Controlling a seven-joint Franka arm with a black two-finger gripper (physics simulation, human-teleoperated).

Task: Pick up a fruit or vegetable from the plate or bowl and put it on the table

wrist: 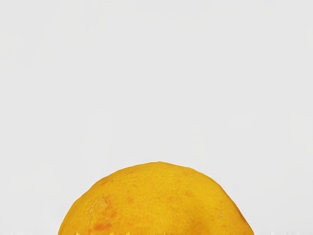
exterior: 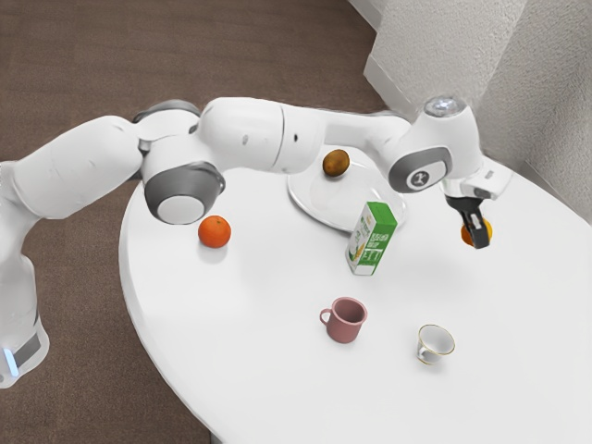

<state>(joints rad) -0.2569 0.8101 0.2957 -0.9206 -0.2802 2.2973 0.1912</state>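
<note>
At the exterior view's right, my gripper (exterior: 477, 229) points down, shut on a yellow-orange fruit (exterior: 488, 231). One black finger crosses the fruit's near side; the far finger is hidden behind it. In the wrist view the fruit (wrist: 159, 200) bulges up large from the lower edge, against plain white. The white plate (exterior: 319, 208) lies partly beneath the arm, away from the gripper, with a brown round fruit (exterior: 336, 164) on it. The white table (exterior: 277, 305) extends under the gripper; the exact gap below the fruit cannot be told.
A green and white carton (exterior: 372, 240) stands beside the plate. Nearer the exterior camera are a reddish mug (exterior: 345, 320) and a small gold-rimmed cup (exterior: 435, 343). An orange (exterior: 215, 232) rests near the table's edge at the exterior view's left. Walls rise behind the table.
</note>
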